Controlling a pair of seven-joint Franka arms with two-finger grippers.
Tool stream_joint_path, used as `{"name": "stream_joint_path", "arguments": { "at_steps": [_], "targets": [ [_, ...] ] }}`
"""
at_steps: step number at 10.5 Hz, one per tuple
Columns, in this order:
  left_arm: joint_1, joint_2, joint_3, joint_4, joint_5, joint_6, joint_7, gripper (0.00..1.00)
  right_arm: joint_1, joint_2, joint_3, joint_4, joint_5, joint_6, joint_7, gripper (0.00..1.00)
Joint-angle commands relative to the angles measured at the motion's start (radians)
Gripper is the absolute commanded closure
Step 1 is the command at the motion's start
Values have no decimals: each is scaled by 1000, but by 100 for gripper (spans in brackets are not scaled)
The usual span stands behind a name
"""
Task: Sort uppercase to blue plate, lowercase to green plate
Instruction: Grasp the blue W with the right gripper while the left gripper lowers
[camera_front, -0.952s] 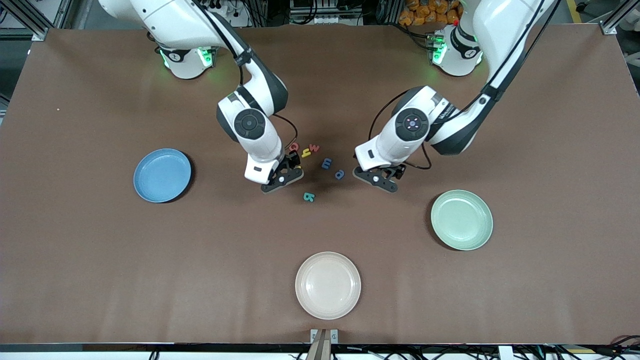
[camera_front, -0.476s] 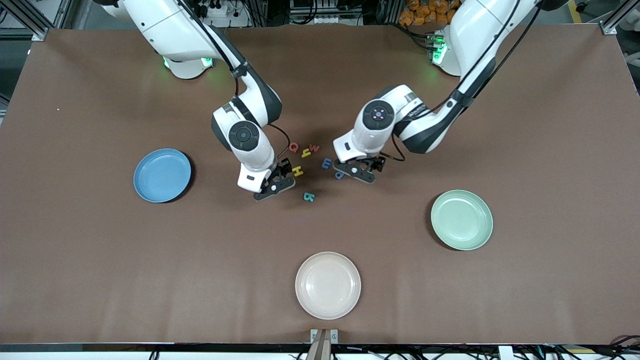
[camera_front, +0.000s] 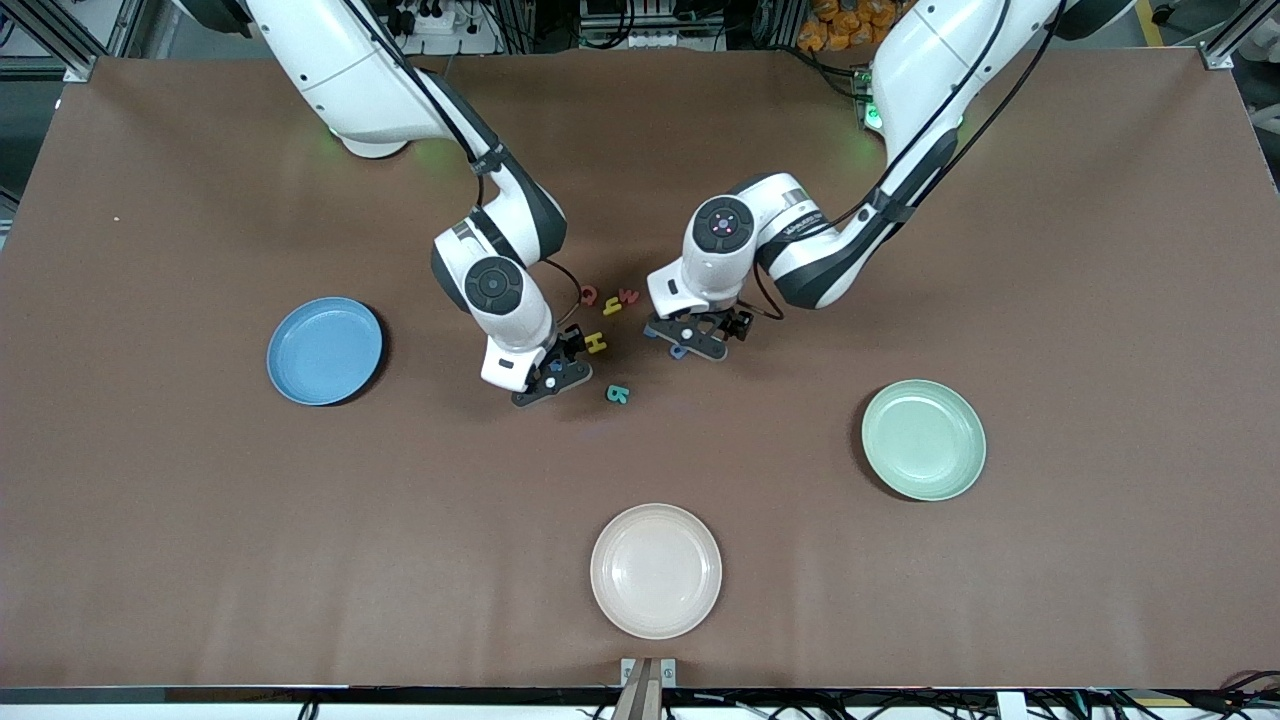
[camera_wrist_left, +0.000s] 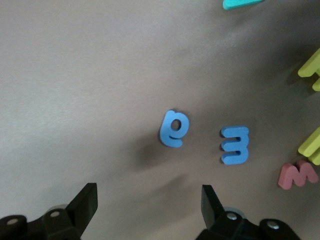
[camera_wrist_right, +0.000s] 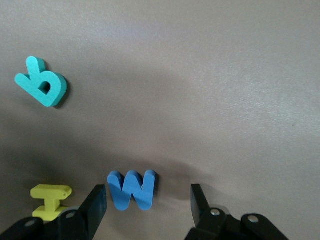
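Even overhead light, soft shadows under the arms; wrist views slightly blurred.

Foam letters (camera_front: 604, 340) flat mid-table between blue plate (camera_front: 325, 351) and green plate (camera_front: 924, 440)

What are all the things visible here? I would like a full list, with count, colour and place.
table: 1, brown
blue plate: 1, toward the right arm's end
green plate: 1, toward the left arm's end
cream plate: 1, nearest the front camera
red Q, red w, yellow hooked letter, yellow H, teal letter, blue a, blue m, blue W: 8, clustered mid-table
left gripper: open, over the blue a
right gripper: open, either side of the blue W
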Motion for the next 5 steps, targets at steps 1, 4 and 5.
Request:
{"name": "stream_joint_path", "arguments": {
  "at_steps": [1, 4, 5],
  "targets": [
    [-30, 44, 11, 52, 56, 4, -32, 14, -7, 9, 10, 19, 3, -2, 15, 24],
    [-30, 73, 11, 74, 140, 4, -26, 21, -4, 12, 10, 19, 5, -1, 24, 24],
    [-30, 83, 11, 77, 151, 4, -24, 21, 2, 15, 10, 19, 6, -1, 44, 24]
  ]
}}
